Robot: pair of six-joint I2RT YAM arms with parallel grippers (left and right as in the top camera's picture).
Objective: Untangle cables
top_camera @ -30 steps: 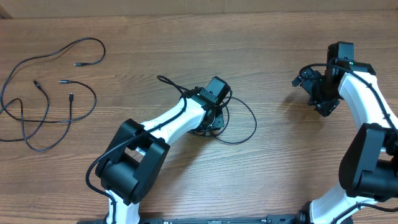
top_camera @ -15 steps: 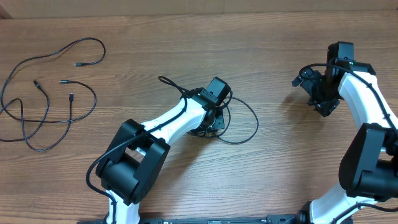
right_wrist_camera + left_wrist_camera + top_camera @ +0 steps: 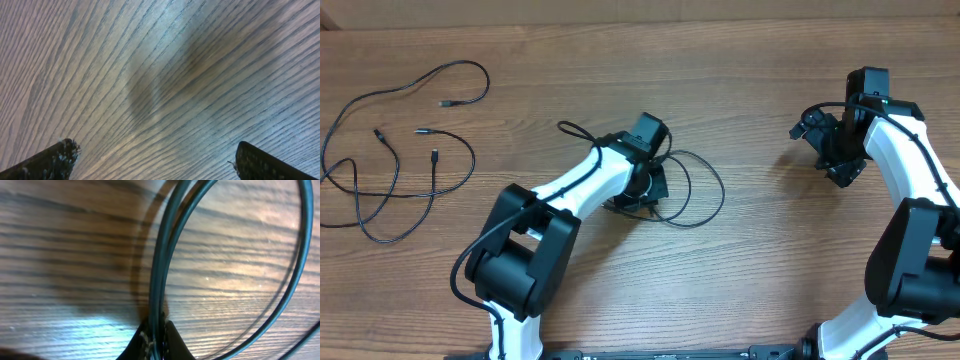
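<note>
At mid-table, the left gripper (image 3: 642, 188) is down on a looped cable (image 3: 710, 205). The wrist view shows its fingers (image 3: 176, 345) pinching two strands of it. The strands rise from between the tips and sweep off right over the wooden table (image 3: 770, 270). Far left, more cables (image 3: 473, 155) lie loose in open curves. Over on the right, the right gripper (image 3: 832, 150) hangs above bare wood with its fingers (image 3: 50, 160) spread wide and nothing between them.

wood-grain counter (image 3: 770, 260), smooth with soft sheen; thin black cables (image 3: 159, 265), smooth, slightly glossy sheath; arm shells (image 3: 575, 185) glossy white plastic.
</note>
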